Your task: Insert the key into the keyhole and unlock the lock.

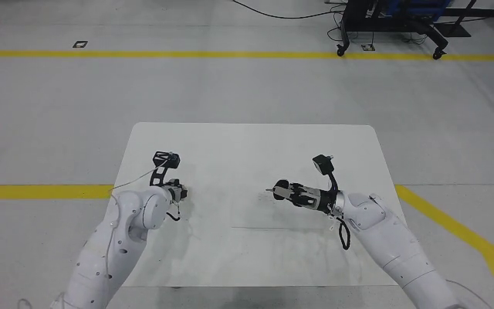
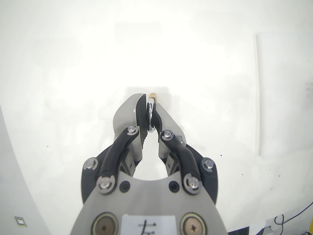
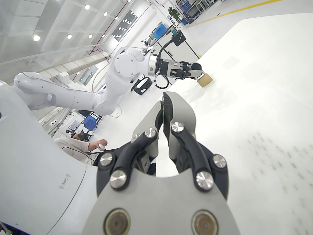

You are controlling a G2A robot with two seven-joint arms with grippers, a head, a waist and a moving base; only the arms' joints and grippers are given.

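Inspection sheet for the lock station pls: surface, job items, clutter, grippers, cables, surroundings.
surface: white table, a few small dark specks.
job's things: brass padlock, tilted, at the table top.
clutter: nothing seen.
grippers: left gripper shut on the padlock's shackle; right gripper shut, apart from the padlock.
cables: black cable on the floor beyond the table.
surroundings: yellow floor lines; dark wheeled cart at the far side.
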